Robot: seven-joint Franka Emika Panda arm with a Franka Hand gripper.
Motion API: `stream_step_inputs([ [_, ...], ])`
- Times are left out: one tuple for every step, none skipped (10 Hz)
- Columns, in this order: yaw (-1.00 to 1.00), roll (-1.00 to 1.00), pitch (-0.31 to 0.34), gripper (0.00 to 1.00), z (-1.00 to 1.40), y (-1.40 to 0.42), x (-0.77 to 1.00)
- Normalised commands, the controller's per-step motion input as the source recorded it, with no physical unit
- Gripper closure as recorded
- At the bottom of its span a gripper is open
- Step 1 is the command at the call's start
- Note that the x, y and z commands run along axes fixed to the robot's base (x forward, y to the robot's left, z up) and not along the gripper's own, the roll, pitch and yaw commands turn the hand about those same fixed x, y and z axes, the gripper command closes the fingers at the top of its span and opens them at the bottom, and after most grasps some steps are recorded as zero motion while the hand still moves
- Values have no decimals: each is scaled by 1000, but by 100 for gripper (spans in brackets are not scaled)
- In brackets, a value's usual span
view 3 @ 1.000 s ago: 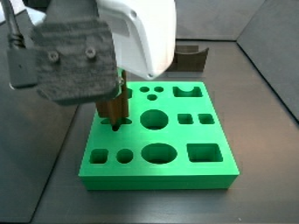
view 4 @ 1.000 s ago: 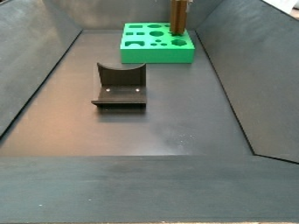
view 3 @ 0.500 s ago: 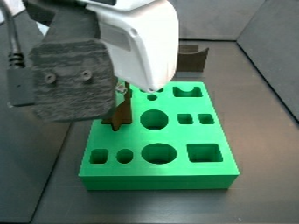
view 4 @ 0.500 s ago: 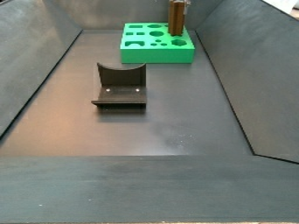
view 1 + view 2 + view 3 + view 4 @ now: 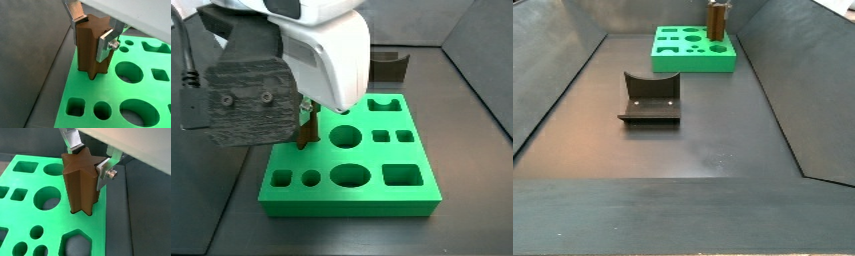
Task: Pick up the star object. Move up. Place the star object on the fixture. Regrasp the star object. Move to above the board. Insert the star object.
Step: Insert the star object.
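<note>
End effector [image 5: 93, 34] is sitting over the left edge of the green moulded board with shaped cut-outs [image 5: 372, 195], its silver finger plates pinching the upper part of the brown star-section prism [image 5: 91, 50] from two opposite sides. The star piece is hanging upright, lower end at the board's top face beside a round hole — in a wrist view [image 5: 81, 185] the tip is looking like it is touching or just entering the surface; I cannot tell which, and cannot see a star-shaped pocket under it.

Handling read — judgement only:
- Piece is looking rigid, like a solid printed or moulded block; no flex showing under the pinch. Probably light.
- Surface is looking smooth and matte, so a firm squeeze should be holding it without crushing risk.
- Star ridges are giving the pads poor seating on the points; flat pads are gripping best across two opposing flanks, high up, leaving the lower length free for the pocket.
- Tall and narrow, so any off-centre grip is tending to tilt it, and a tilted star is likely jamming at the rim.

The dark L-shaped fixture [image 5: 648, 98] is standing empty on the grey tabletop [image 5: 714, 140], well apart from the board.
</note>
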Motion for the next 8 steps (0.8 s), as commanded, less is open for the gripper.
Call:
stream_step_inputs([
  [0,-3,0,100,-826,0,160],
  [0,-51,7,100,-977,0,171],
  [0,-61,29,100,-980,0,214],
  [0,-3,66,100,-869,0,191],
  [0,0,66,100,-769,0,166],
  [0,0,0,100,-237,0,60],
  [0,0,-11,100,0,0,0],
  [0,0,0,100,0,0,0],
])
